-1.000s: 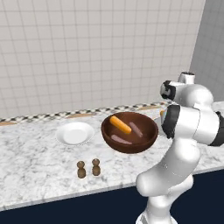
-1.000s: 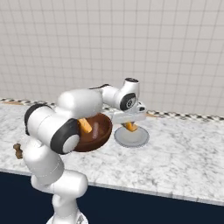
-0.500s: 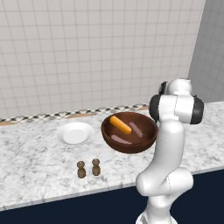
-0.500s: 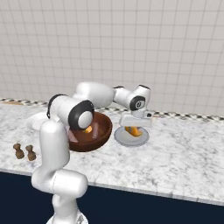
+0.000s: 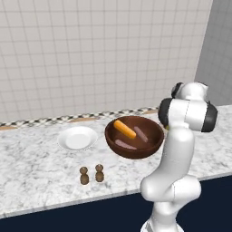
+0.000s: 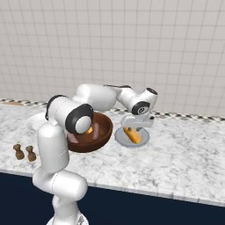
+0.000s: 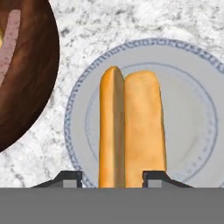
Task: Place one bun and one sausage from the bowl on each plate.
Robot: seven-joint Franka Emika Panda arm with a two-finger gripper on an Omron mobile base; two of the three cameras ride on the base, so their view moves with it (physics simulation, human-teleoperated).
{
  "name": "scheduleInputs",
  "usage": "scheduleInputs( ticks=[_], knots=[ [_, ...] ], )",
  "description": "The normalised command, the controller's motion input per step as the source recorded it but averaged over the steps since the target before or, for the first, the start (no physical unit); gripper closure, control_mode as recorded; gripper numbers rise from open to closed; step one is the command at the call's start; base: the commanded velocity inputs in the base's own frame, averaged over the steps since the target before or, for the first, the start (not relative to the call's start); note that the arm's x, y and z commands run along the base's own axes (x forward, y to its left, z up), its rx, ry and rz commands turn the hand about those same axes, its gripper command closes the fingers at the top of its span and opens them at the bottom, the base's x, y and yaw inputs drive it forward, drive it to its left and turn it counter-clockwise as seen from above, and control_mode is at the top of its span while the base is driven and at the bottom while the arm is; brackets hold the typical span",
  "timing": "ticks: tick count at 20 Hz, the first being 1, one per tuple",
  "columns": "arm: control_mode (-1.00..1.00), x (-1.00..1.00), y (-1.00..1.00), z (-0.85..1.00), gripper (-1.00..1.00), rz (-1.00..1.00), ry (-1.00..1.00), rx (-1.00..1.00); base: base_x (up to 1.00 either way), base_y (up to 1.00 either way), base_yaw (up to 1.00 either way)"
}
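I see my end effector (image 6: 137, 128) low over a plate (image 6: 143, 139) on the counter (image 6: 184, 154). In the hand view the end effector (image 7: 112, 179) has its two dark tips (image 7: 70, 179) standing apart, one on each side of a bun (image 7: 130, 133). The bun lies flat on the plate (image 7: 192, 113), right under the end effector and between the tips. I can see a small gap between the left tip and the bun, so the jaws look partly open and I do not think they are holding it. The bun is golden and split down its length.

This plate has a thin blue pattern round its rim. I cannot read any words or labels on anything.

The bowl (image 6: 99, 136) is just beside the end effector, toward the arm's base, and close to the plate. In the hand view the bowl (image 7: 30, 83) has a pink sausage (image 7: 9, 41) in it.

From the left base view, the bowl (image 5: 134, 136) holds one more bun (image 5: 124, 129) and two sausages (image 5: 141, 134). The other plate (image 5: 77, 138) sits on the far side of the bowl from the end effector. Two small brown shakers (image 5: 91, 174) stand near the counter's front edge, well apart from the end effector.
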Motion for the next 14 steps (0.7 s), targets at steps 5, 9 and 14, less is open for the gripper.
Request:
scheduleInputs(
  ticks=[5, 9, 14],
  knots=[
    [-1.00, -0.10, 0.28, 0.21, -1.00, 0.00, -0.34, 0.00, 0.00, 0.00, 0.00],
    [-1.00, 0.00, 0.64, 0.97, -1.00, 0.00, -0.20, 0.00, 0.00, 0.00, 0.00],
    [-1.00, -0.05, 0.83, 0.83, -1.00, 0.00, -0.01, 0.00, 0.00, 0.00, 0.00]
  ],
)
